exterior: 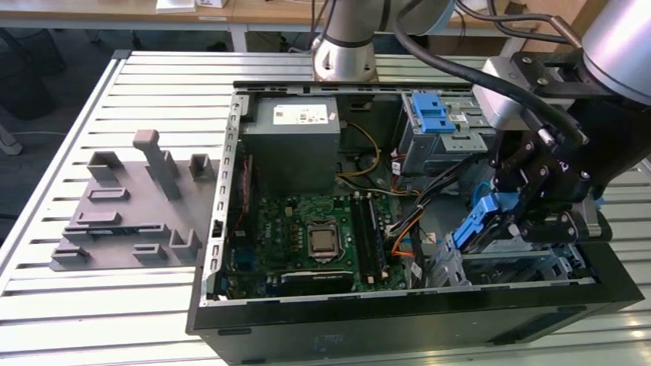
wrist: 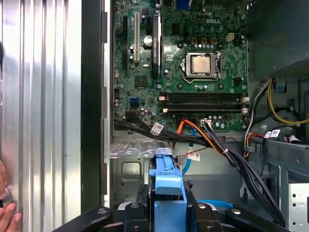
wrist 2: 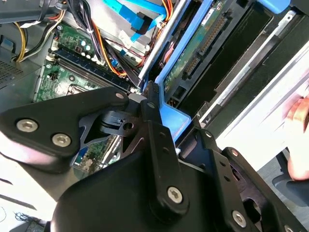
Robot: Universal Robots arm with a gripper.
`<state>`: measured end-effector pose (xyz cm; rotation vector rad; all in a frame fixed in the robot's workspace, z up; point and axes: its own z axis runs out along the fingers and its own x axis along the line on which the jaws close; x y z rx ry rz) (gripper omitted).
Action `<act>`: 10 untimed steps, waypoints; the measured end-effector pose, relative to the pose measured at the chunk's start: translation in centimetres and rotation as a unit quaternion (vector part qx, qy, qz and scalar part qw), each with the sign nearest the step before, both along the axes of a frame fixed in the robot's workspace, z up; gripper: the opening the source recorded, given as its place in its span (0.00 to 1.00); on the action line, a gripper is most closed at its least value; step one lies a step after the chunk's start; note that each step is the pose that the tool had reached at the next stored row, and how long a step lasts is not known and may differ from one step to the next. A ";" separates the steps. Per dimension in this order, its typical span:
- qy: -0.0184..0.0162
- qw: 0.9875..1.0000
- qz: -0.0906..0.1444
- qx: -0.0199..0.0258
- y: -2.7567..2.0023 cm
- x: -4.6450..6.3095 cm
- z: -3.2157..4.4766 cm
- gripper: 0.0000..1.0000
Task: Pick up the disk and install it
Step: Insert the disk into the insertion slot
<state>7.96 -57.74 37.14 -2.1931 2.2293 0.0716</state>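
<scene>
My gripper (exterior: 517, 217) is shut on the disk (exterior: 476, 227), holding it on edge over the drive cage (exterior: 508, 268) at the front corner of the open computer case, on the exterior view's right. The disk's blue side rail (wrist: 166, 176) stands between the black fingers (wrist: 192, 203) in the first wrist view, at the cage's top opening. In the second wrist view the disk (wrist 2: 200, 46) shows its green circuit-board underside and a blue rail (wrist 2: 176, 121), with one finger (wrist 2: 153, 108) pressed against it.
Inside the case lie the motherboard (exterior: 315, 236), a grey power-supply box (exterior: 295, 145), a blue ridged latch (exterior: 432, 114) and bundled cables (wrist: 217, 145) close to the cage. A grey fixture plate (exterior: 133, 206) sits on the exterior view's left. A hand (wrist: 7, 217) rests beside the case.
</scene>
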 end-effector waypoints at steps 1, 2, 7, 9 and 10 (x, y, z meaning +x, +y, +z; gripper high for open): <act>0.000 1.000 0.000 0.000 0.00 0.0 -0.17 0.36; 0.000 1.000 0.000 0.000 0.00 0.0 -0.33 0.36; 0.000 1.000 0.000 0.000 0.00 0.0 -1.08 0.38; 0.000 1.000 0.000 0.000 0.00 0.0 -1.35 0.44; 0.000 1.000 0.000 0.000 0.00 0.0 -1.46 0.44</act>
